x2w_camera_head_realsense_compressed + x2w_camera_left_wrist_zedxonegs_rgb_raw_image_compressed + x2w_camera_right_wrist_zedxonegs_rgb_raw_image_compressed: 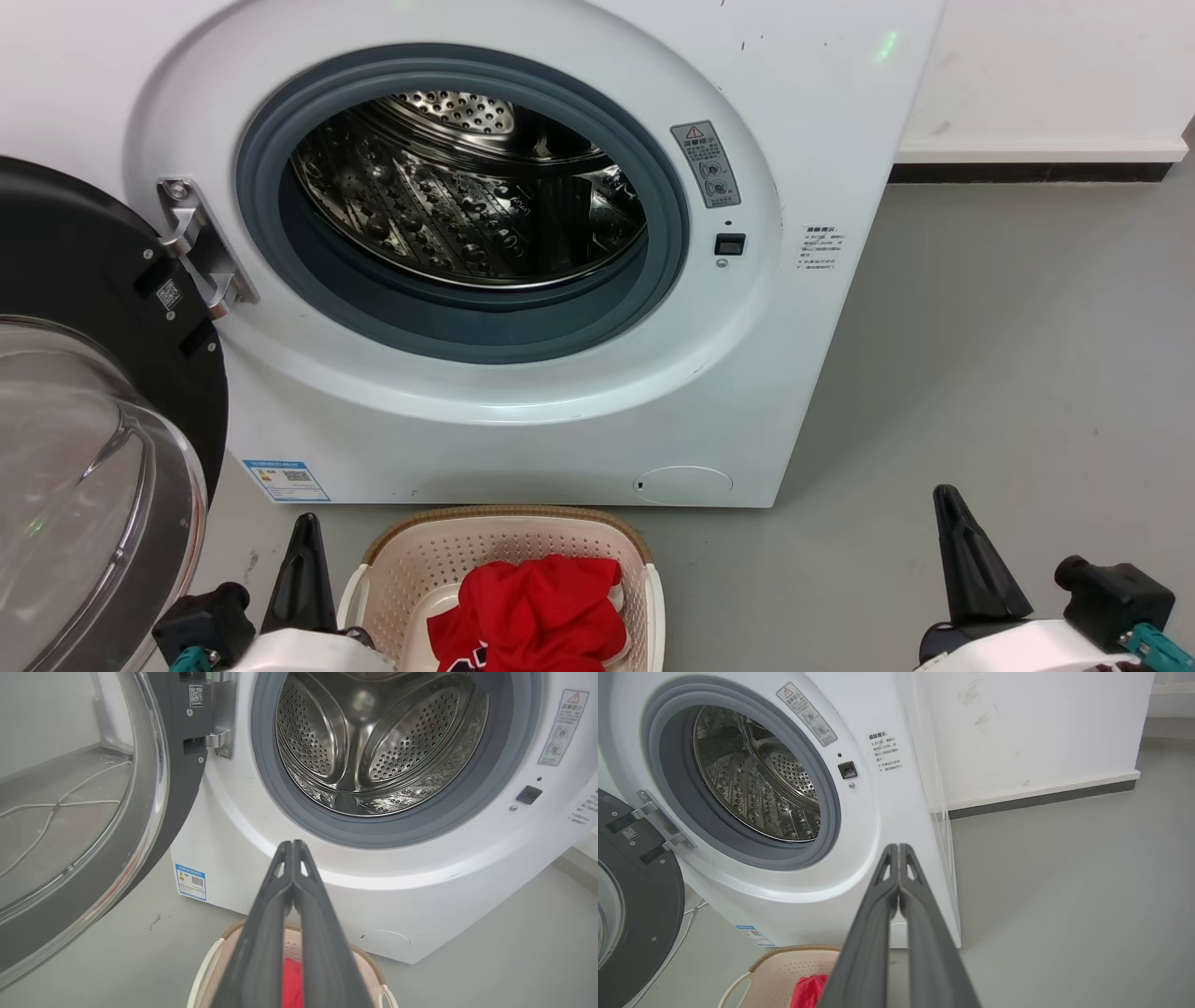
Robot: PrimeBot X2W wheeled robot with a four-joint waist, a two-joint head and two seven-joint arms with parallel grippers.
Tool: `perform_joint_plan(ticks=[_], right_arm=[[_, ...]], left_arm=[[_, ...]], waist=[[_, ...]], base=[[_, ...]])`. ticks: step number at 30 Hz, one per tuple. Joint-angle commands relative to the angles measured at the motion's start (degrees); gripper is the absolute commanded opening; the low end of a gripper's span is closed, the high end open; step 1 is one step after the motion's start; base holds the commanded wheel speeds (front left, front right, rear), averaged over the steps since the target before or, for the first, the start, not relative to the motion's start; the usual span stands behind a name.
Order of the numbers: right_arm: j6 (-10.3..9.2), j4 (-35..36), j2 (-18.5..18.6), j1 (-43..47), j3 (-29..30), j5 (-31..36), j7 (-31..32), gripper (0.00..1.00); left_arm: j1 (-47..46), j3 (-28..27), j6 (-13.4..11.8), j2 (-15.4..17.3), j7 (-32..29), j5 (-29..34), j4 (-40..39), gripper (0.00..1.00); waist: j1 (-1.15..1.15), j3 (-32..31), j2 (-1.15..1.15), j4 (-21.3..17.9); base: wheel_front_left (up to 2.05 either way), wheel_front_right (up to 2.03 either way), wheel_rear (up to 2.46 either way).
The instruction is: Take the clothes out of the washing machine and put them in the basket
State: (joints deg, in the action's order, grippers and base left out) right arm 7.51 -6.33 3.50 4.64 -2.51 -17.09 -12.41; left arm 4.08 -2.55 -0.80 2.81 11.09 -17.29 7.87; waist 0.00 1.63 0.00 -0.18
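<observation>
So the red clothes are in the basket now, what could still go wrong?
The open porthole door stands close beside the left gripper; a sideways swing might strike its glass. The basket sits on the floor right before the washing machine, so rolling forward could shove it. Its red clothes could spill if it tips.

Light: bright, even, soft shadows
Glare: drum (439,201) sparkles, door glass (84,467) at 8 o'clock too
Edges: wrist views bend
Focus: mostly sharp

Grey floor (1008,355), white wall (1055,75), perhaps a cable (56,805).
</observation>
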Motion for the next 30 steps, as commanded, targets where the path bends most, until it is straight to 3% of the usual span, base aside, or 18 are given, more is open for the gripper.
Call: perform_joint_plan(ticks=[1,30], right_arm=[[0.0,0.3,0.5,-1.8,0.2,-3.8,0.5,0.0],[-0.01,-2.4,1.5,-5.2,1.6,-31.1,5.7,0.0]], left_arm=[[-1.8,-0.4,0.4,0.1,-0.6,-3.3,-0.5,0.0],[-5.1,-1.7,3.4,0.1,-6.7,-29.2,1.8,0.0]], waist=[[0.0,0.0,0.0,0.0],[0.0,-0.4,0.0,0.0]], base=[[0.0,0.0,0.0],[0.0,0.0,0.0]])
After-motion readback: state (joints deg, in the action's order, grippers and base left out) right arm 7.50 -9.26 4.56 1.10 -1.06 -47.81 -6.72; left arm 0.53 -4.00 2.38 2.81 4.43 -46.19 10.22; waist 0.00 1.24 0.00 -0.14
